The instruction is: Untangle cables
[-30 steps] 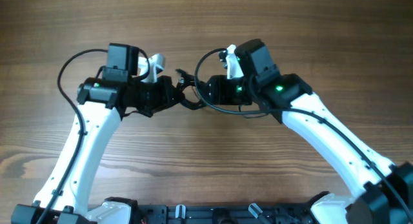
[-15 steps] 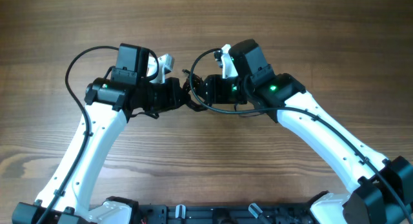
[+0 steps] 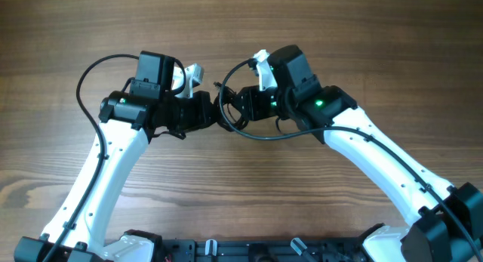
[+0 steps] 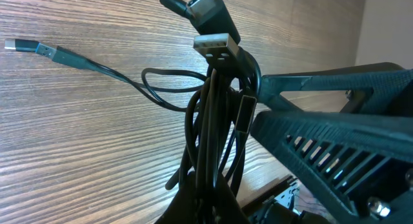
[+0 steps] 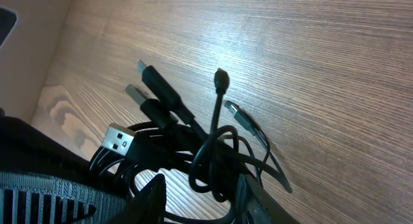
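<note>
- Both arms had closed in since a second earlier. The left claw had shifted toward the right claw, and the right one sat just beside the left, tips nearly meeting.
- Since half a second earlier, the thick black rubbery lead looping under the right arm had sagged lower. Little else had changed.
- The thin, dark, flexible cables sat as one tight bunch at the tip of the left claw, between it and the right claw, over the brown wood-grain tabletop.
- In the left wrist view the cables ran as glossy, near-parallel strands that narrowed down into the left claw, which was clamped tight on them.
- A flat silvery metal plug stood at the far end of that bunch from the left claw, with a dark rectangular plug just past it.
- One strand curved away from the bunch and ended in a small slim plug out over the wood, well apart from the left claw.
- In the right wrist view the cables showed as overlapping round loops with several plug ends fanning outward, among them a square-mouthed silvery plug.
- The right claw's dark fingers stood partly apart with loops lying between them. Whether they pinched those loops could not be told.
</note>
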### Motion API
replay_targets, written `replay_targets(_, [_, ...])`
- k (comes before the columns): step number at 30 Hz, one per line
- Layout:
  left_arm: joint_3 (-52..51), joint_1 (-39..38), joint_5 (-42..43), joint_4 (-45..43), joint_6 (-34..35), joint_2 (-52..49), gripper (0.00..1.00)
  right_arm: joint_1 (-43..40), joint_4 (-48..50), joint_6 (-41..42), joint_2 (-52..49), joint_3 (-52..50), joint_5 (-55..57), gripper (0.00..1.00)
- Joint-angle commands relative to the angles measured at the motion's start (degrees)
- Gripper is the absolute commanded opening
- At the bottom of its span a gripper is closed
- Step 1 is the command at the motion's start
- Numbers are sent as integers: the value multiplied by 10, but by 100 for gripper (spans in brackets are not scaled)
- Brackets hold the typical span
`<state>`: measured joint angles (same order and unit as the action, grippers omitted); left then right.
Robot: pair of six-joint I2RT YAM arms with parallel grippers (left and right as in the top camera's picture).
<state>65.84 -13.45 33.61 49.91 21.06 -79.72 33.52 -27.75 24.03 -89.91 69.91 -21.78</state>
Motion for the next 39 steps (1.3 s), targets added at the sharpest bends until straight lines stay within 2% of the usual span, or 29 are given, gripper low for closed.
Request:
replay_targets(1, [5, -3, 51, -1, -12, -3, 4, 9, 3, -15, -7, 2, 19, 36])
replay_targets(5, [5, -3, 64, -1, -12, -3, 4, 15, 3, -15, -10, -13, 54, 35])
replay_targets(12, [5, -3, 64, 0, -12, -3, 4, 16, 17, -14, -15, -18, 59, 26])
replay_targets(16, [5, -3, 64, 0, -12, -3, 4, 16, 20, 0, -15, -18, 59, 16])
replay_targets(18, [5, -3, 64, 0, -12, -3, 4, 16, 20, 1, -15, -18, 59, 5])
replay_targets(24, [5, -3, 60, -1, -12, -3, 4, 16, 21, 24, -15, -17, 29, 5])
replay_targets(28, [5, -3, 15, 0, -11, -3, 4, 15, 33, 31, 2, -16, -6, 5])
replay_targets(32, [5, -3, -97, 5, -3, -3, 4, 13, 33, 47, 51, -9, -7, 5])
replay_targets(35, [5, -3, -173, 17, 39, -3, 4, 12, 33, 47, 104, -5, 3, 5])
replay_targets(39, [5, -3, -180, 17, 52, -3, 4, 12, 26, 52, 155, -5, 24, 5])
